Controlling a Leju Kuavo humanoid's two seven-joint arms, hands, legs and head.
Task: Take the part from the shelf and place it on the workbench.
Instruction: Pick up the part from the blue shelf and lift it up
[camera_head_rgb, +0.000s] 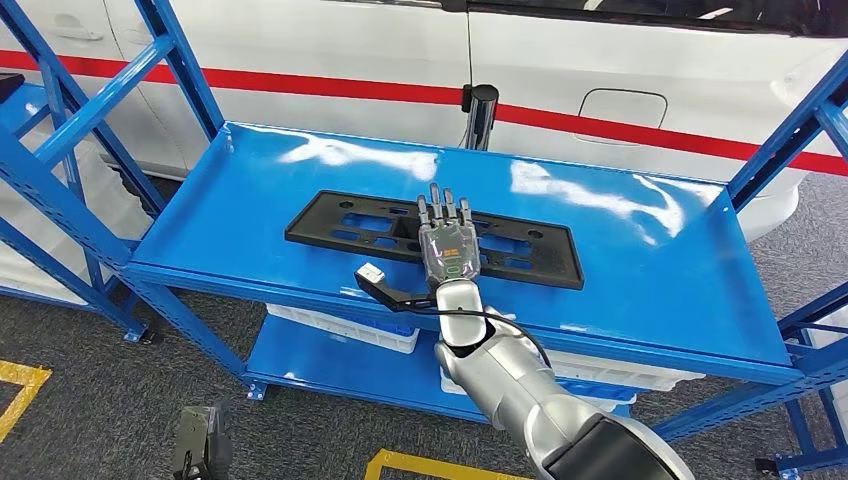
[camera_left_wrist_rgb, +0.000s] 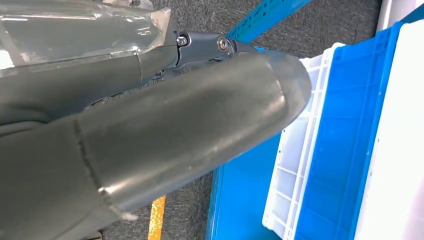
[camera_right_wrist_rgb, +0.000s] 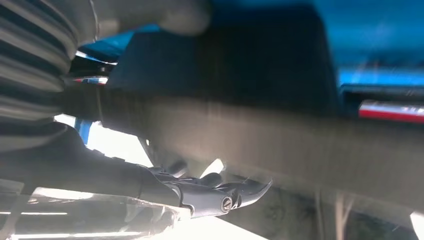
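The long flat black plastic part with cut-out holes (camera_head_rgb: 430, 238) still lies on the top board of the shiny blue metal shelf (camera_head_rgb: 650, 260), near the middle and a little to the left. So the job has only just begun: the part has not been lifted, and it still has to be carried to the workbench, which I cannot see here. The robot's right hand (camera_head_rgb: 447, 243) is laid over the middle of the part, with its grey fingers (camera_head_rgb: 441, 210) stretched out flat and pointing to the far side. The hand looks open and lies on top of the part, but I cannot tell if the thumb is hooked under the near edge, so I think it does not hold the part yet. In the right wrist view the part's near edge (camera_right_wrist_rgb: 280, 145) is a blurry dark band close by the hand. The left hand (camera_left_wrist_rgb: 150, 145) hangs low beside the shelf, close to a white plastic crate (camera_left_wrist_rgb: 295, 165); how its fingers are set is not clear. Behind the shelf stands a white car with a red stripe (camera_head_rgb: 620, 60).
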